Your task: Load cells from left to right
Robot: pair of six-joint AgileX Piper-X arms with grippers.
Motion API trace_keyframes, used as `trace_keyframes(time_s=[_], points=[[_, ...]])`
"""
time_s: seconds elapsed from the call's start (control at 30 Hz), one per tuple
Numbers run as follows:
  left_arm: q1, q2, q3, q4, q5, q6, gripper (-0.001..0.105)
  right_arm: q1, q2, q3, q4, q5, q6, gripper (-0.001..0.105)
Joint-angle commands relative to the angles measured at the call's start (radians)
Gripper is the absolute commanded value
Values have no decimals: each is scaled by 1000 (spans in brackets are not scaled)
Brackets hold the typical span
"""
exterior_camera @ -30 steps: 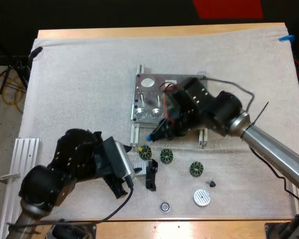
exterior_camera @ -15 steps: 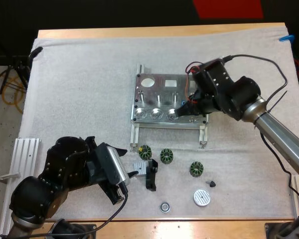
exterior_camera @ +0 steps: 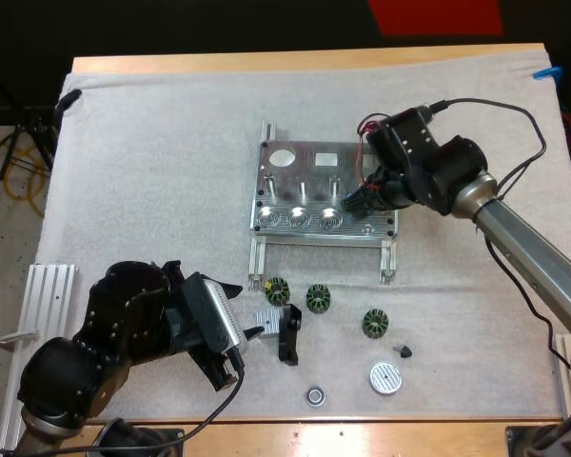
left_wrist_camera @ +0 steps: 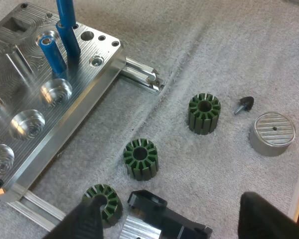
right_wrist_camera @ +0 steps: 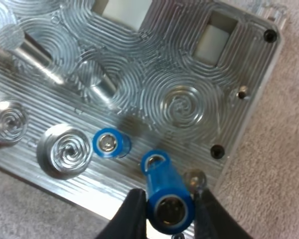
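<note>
Blue cylindrical cell [right_wrist_camera: 162, 181] sits clamped between the right gripper's [right_wrist_camera: 168, 213] black fingers, over the right end of the milled aluminium fixture [right_wrist_camera: 179, 74], just beside two other blue cells [right_wrist_camera: 111, 144] standing in their pockets. The left gripper [left_wrist_camera: 177, 219] hangs spread wide near green slotted rings [left_wrist_camera: 140, 158].

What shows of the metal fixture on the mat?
The metal fixture is a silvery machined plate with swirled tool marks, lying flat on two rails on the mat. It has a round hole, rectangular cutouts, upright pins and a row of round pockets. Two blue cells stand in pockets; the right gripper holds a third blue cell at its right end.
</note>
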Motion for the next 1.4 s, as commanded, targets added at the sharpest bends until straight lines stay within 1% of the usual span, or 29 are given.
trace_keyframes(time_s=[0.0,0.23,0.47,1.03,1.17,1.37], points=[[-5,-5,-10,4,-2,-14,58,-4,18,5,23,20,-12,20],[-5,-5,-10,4,-2,-14,58,-4,-7,5,23,66,-12,20],[-5,-5,-10,4,-2,-14,58,-4,-30,5,23,66,-12,20],[-5,-5,-10,4,-2,-14,58,-4,40,12,0,66,-4,20],[-5,-5,-10,4,-2,-14,58,-4,54,13,0,112,-2,20],[-5,-5,-10,4,-2,-14,58,-4,54,13,0,116,-2,20]])
